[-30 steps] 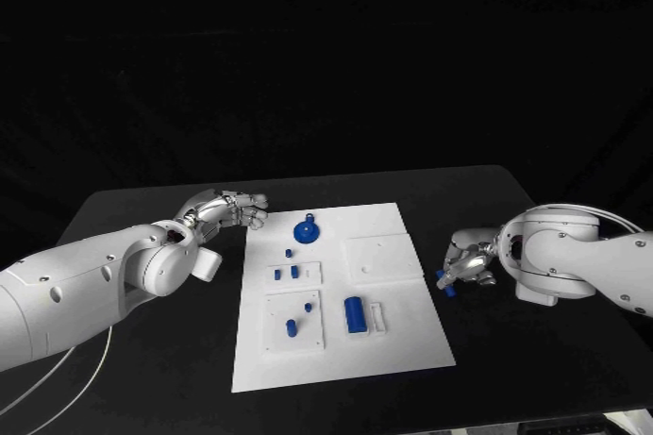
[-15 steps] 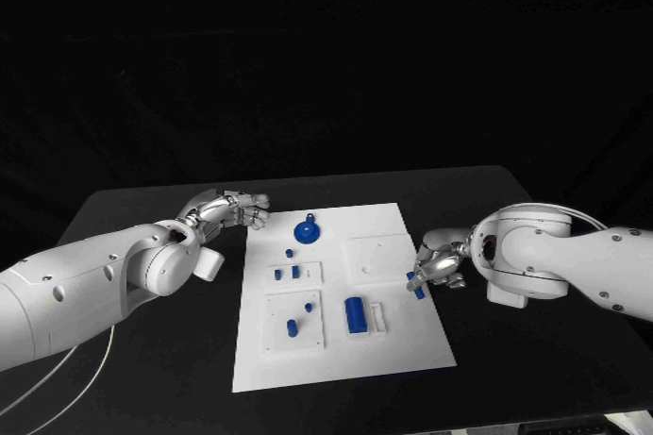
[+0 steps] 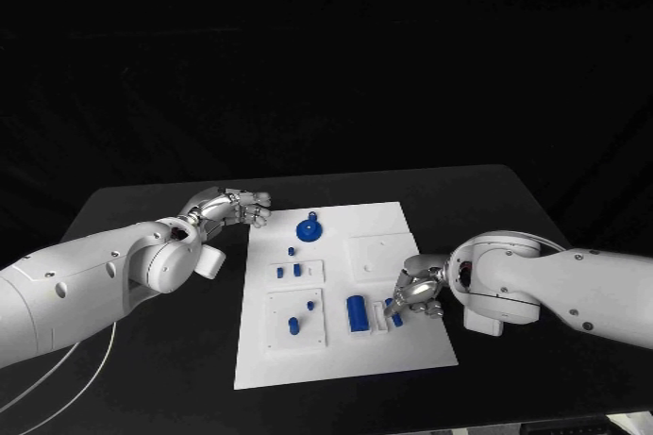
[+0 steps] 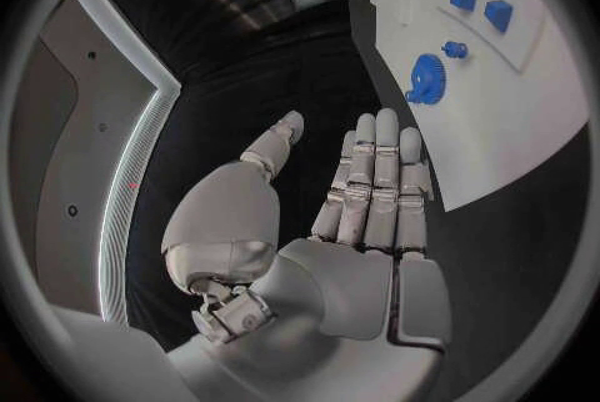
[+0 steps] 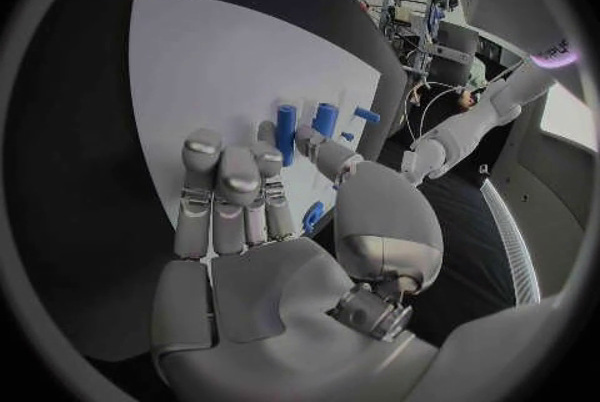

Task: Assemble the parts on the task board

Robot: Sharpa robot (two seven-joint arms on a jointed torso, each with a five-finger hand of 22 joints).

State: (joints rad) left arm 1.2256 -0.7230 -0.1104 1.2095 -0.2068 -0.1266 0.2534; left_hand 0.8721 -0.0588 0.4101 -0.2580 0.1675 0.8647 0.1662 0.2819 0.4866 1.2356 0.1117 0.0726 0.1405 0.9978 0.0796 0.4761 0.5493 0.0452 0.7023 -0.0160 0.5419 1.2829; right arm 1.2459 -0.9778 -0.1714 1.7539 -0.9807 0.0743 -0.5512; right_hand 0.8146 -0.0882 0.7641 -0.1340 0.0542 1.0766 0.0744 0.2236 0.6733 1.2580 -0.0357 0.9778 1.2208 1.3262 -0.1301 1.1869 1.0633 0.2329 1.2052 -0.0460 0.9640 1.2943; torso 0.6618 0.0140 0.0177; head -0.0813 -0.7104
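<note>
Two white arms reach over the black table [image 3: 150, 204], with the white task board [image 3: 341, 355] lying between them at the middle. Left hand [image 3: 231, 207] hovers just off the board's far left corner, fingers straight and apart, holding nothing. Right hand [image 3: 415, 292] is over the board's right edge and pinches a small blue part [image 3: 396, 314] between thumb and finger, close beside the blue cylinder [image 3: 355, 313] standing in its white holder. Blue gear [image 3: 309, 231] lies near the board's far edge; smaller blue pegs [image 3: 289, 269] sit on the raised plates along the board's left half.
</note>
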